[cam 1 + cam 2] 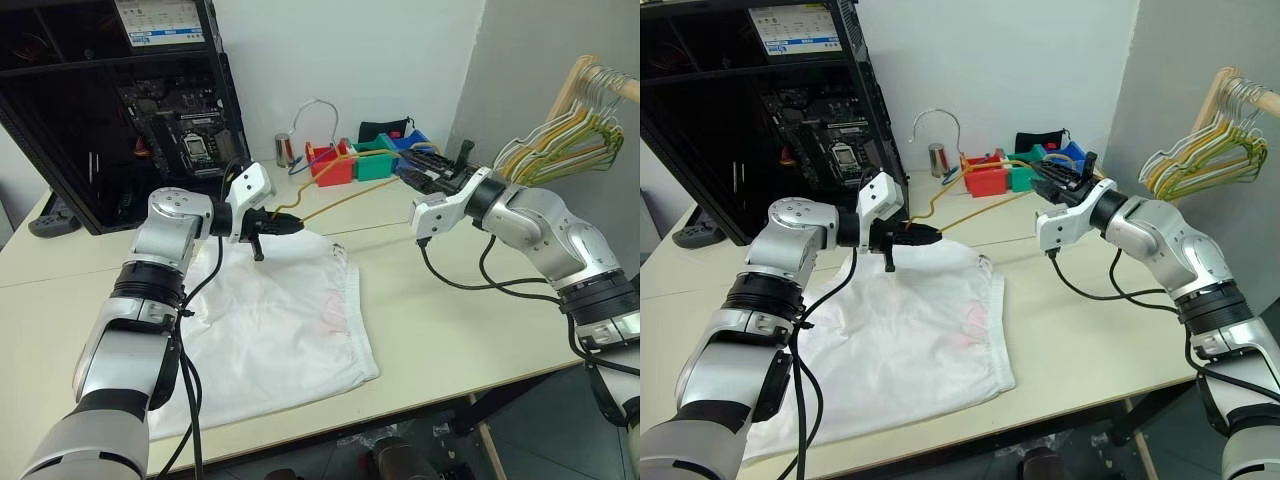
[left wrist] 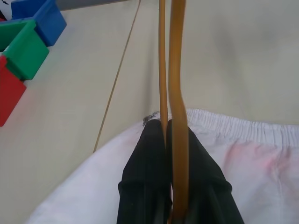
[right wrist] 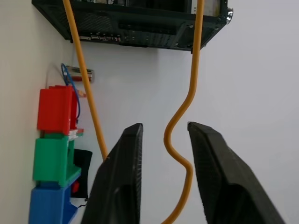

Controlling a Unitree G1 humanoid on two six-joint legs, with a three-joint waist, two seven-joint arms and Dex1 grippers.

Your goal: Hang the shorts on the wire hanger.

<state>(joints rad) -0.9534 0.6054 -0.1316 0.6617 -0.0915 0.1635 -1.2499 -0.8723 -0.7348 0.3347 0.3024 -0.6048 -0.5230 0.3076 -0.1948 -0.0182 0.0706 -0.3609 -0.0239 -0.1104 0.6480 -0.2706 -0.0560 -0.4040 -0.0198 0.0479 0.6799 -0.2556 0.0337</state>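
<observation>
- The left pincer (image 2: 169,135) is clamped tight on one end of the hanger (image 1: 340,200), holding it in the air just above the waistband of the shorts (image 1: 275,330).
- The right pincer (image 3: 164,140) has its fingers parted around the hanger's other end; the wire runs between them, and contact cannot be made out.
- The hanger, thin yellow-orange wire, spans the gap between the two pincers, above the counter (image 1: 450,330) toward its far edge.
- The shorts lie spread flat on the counter, reaching to its near edge, waistband toward the right side, with a faint pink stain.
- Red, green and blue bins (image 1: 365,160) sit at the far edge; spare hangers (image 1: 1205,150) hang past the right edge.
- Step in hand, as judged: passing the hanger to the left pincer alone.
- Next move likely calls for the right pincer to close on the wire again.
</observation>
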